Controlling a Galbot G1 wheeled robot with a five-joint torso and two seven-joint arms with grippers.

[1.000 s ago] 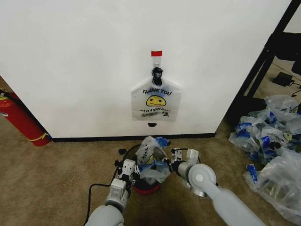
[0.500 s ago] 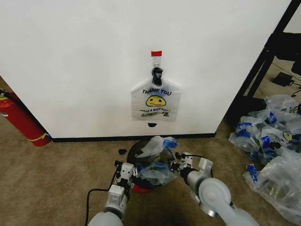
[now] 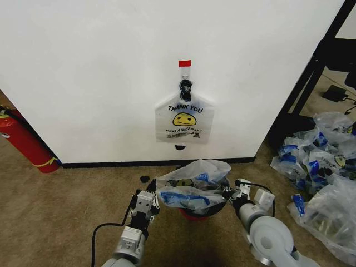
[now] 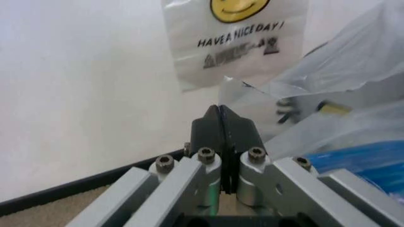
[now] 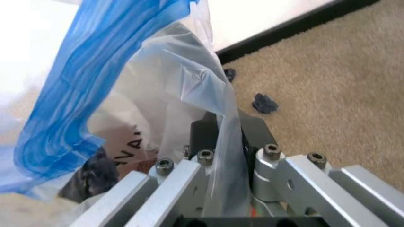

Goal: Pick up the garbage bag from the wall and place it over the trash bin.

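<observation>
The garbage bag (image 3: 192, 186) hung stretched between the two pincers, low in front of the wall (image 3: 100, 72), its clear film with blue printed patches spread wide over the trash bin (image 3: 194, 212), whose dark rim and red underside showed just beneath the plastic. The left pincer (image 3: 153, 196) was pressed together on the bag's left edge; in the left wrist view its black fingers (image 4: 211, 137) met flat against each other with a thin sliver of film caught at their tips. The right pincer (image 3: 230, 194) pinched the bag's right edge, and the right wrist view showed a fold of clear plastic (image 5: 208, 118) running down between its closed fingers (image 5: 256, 135), with a broad blue band of the bag beside it. On the wall above hung the flat white "THANK YOU" smiley bag (image 3: 184, 118) under a small red tape mark (image 3: 184, 63). A red fire extinguisher (image 3: 22, 139) leaned at the far left, and a heap of clear blue-printed bags (image 3: 322, 172) lay on the carpet to the right.
</observation>
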